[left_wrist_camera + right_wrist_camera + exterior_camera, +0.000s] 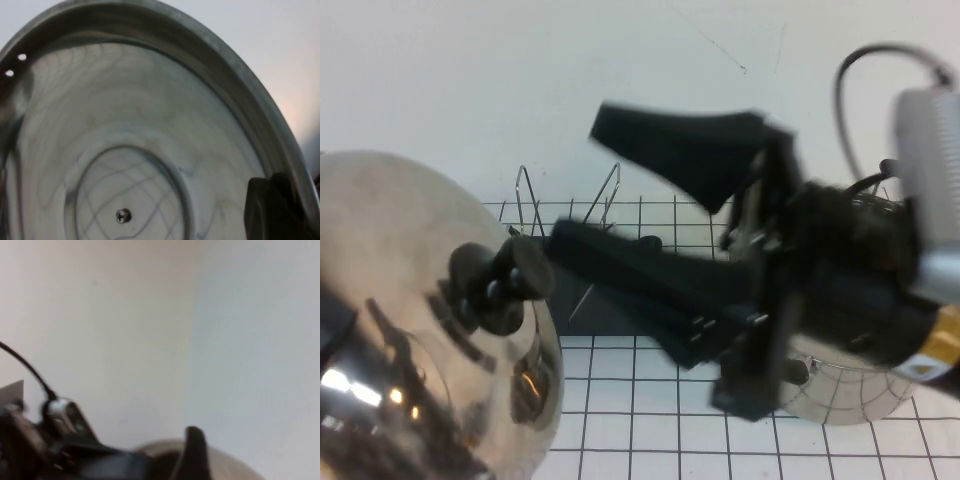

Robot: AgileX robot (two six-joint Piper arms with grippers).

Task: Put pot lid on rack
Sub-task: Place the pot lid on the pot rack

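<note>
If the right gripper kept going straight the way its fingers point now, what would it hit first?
Most likely the black knob of the pot lid. The open right gripper points leftward at it, above the rack. Depth is unclear, so it might pass beside it. The left gripper is under the lid's rim.

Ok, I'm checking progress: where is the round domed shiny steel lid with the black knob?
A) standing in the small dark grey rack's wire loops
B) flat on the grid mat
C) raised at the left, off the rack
C: the pot lid hangs raised at the left, the left gripper at its rim and the open right gripper near its knob, apart from the rack behind.
</note>
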